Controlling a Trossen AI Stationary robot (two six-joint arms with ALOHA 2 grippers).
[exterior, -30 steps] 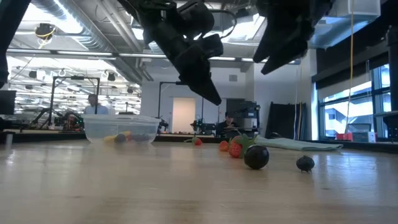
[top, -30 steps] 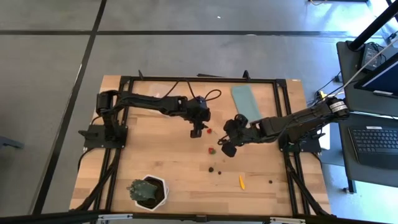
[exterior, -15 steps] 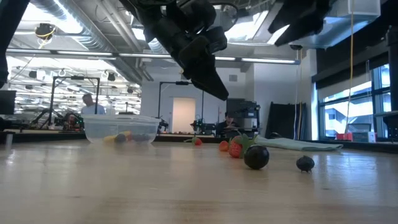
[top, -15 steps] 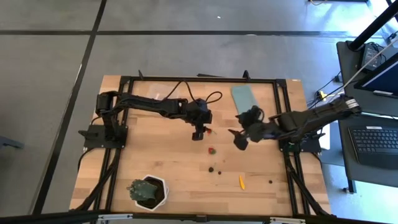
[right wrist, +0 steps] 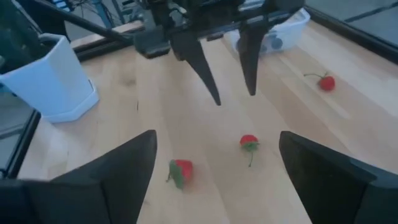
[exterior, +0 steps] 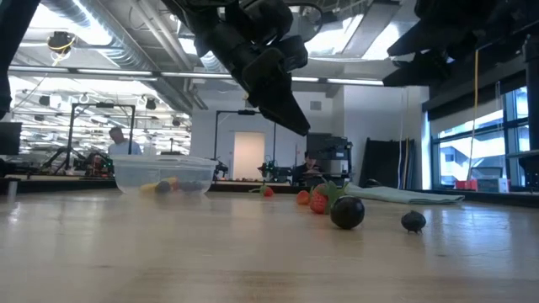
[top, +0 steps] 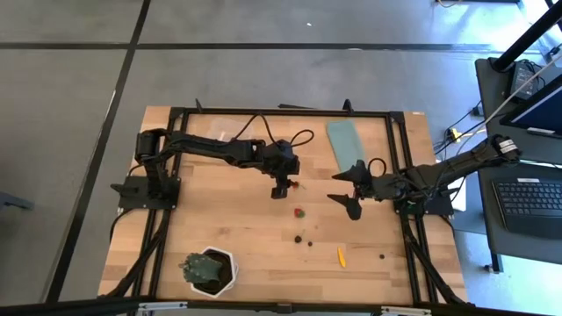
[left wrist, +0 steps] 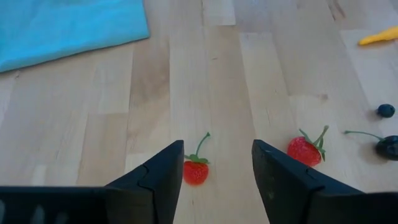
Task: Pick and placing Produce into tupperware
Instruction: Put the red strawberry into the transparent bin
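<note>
Two grippers are hanging over the middle of the table (top: 219, 211), and the risks are running from the tub across to the loose pieces. Far off toward the table's back edge, the clear tub (exterior: 163, 175) is sitting well apart from the work, a few yellow and dark pieces already showing through its wall, so any carry is looking long, and a weak pinch could be letting a piece fall on the way. The left gripper (left wrist: 217, 171) is hovering above a small strawberry (left wrist: 195, 172), its fingers parted with the fruit lying between them in the left wrist view; the berry is tiny, glossy red with a thin green stem, and it is likely rolling or squirting aside if the fingers are coming down off-centre or catching the stem. A second strawberry (left wrist: 305, 150) is lying just to one side, near enough to be getting knocked. The right gripper (top: 348, 187) is waiting further right, fingers spread wide and empty, close enough that the arms could be crowding each other.
</note>
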